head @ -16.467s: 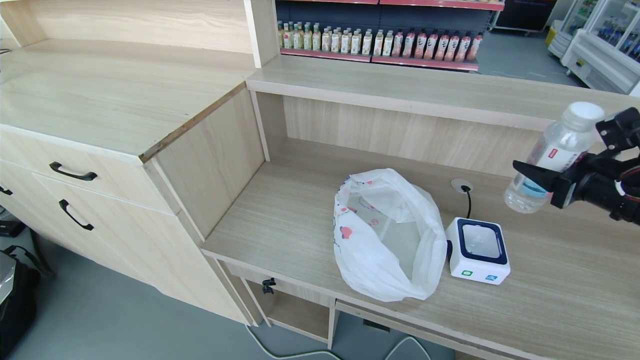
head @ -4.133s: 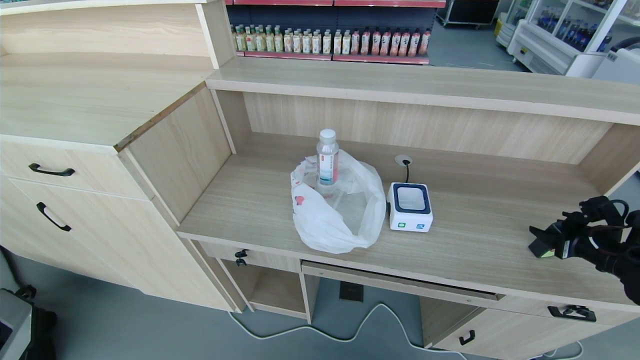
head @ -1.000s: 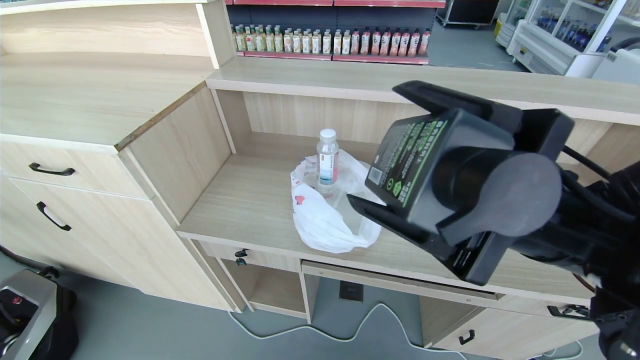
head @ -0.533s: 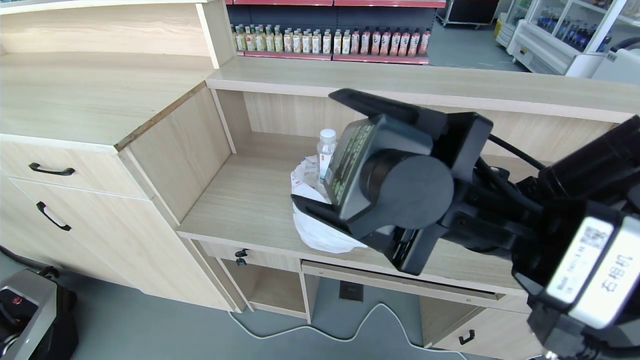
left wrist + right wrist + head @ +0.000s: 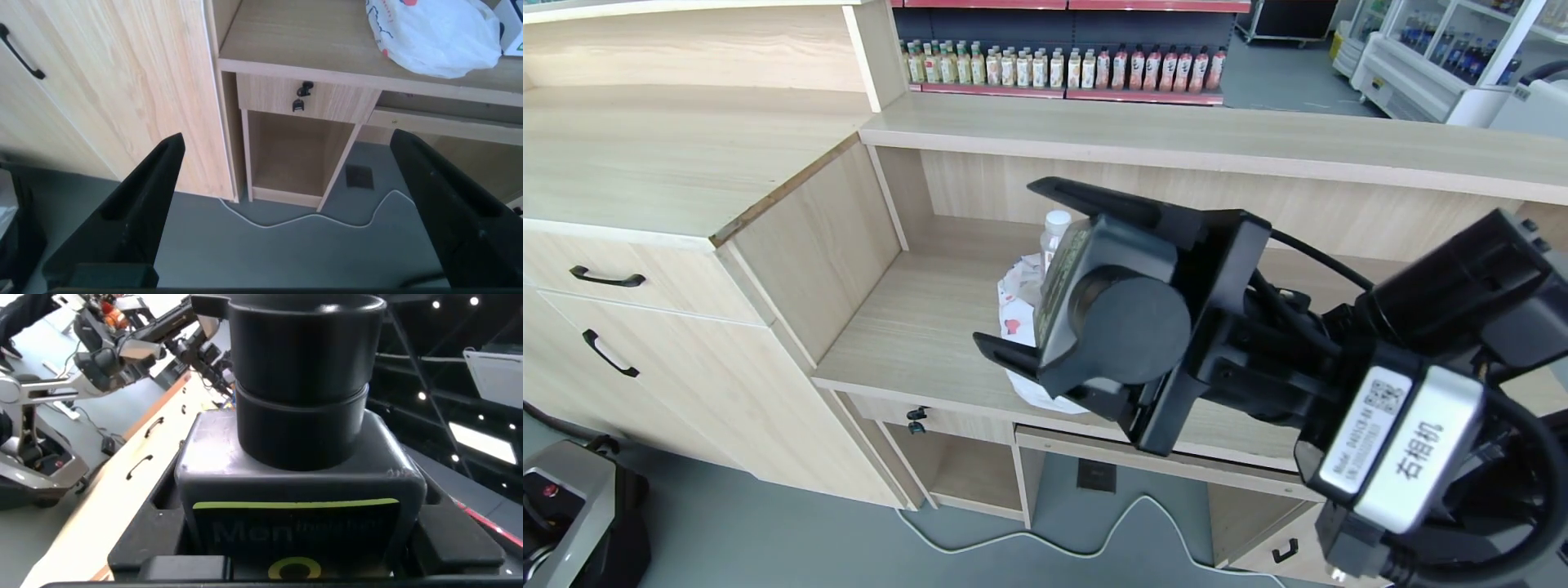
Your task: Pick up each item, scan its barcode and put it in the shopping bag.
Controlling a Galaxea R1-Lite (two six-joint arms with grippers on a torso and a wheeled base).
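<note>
right fingers clamp black container, green print on label

Tub: black, green print on label. Bag: white w/ red motifs. Bottle: clear, white cap. Counter: pale wood grain; handles black.

A pale wood counter has a raised ledge along its back. At the left of the frame stands a taller cabinet with black drawer handles. Across the top, a store shelf carries rows of bottles, and glass-fronted coolers sit at the upper right. The floor is grey, and a pale cable lies on it below the counter's open cubby.
</note>
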